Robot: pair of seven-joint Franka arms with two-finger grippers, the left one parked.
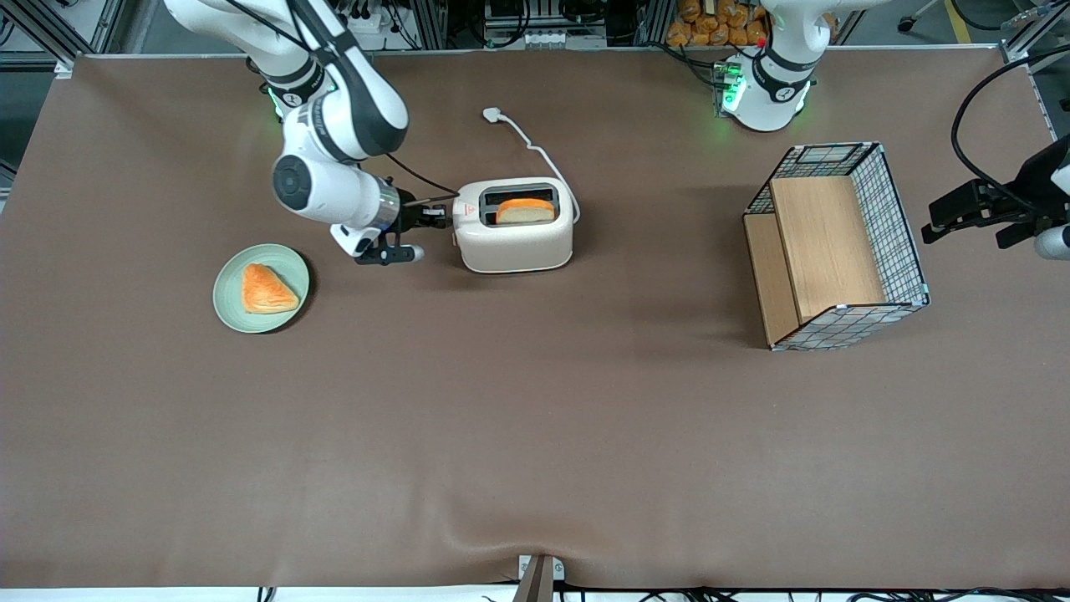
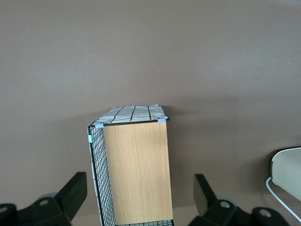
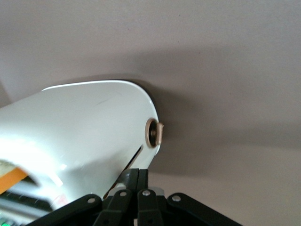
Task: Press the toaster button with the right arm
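Observation:
The cream-white toaster [image 1: 514, 238] stands on the brown table with a bread slice [image 1: 525, 211] in one slot. My right arm's gripper [image 1: 440, 216] is shut and empty, with its fingertips against the toaster's narrow end, the one toward the working arm's end of the table. In the right wrist view the shut gripper [image 3: 139, 175] meets the toaster [image 3: 89, 127] at a dark slit in that end. The small tan round button [image 3: 154, 133] sticks out of the same end, a short way from the fingertips and not touched. The gripper hides the button in the front view.
A green plate [image 1: 230, 305] with a pastry [image 1: 267, 289] lies nearer the front camera than the gripper. The toaster's white cord and plug [image 1: 491, 114] trail away from the camera. A wire-and-wood basket [image 1: 836, 247] stands toward the parked arm's end, and also shows in the left wrist view [image 2: 136, 174].

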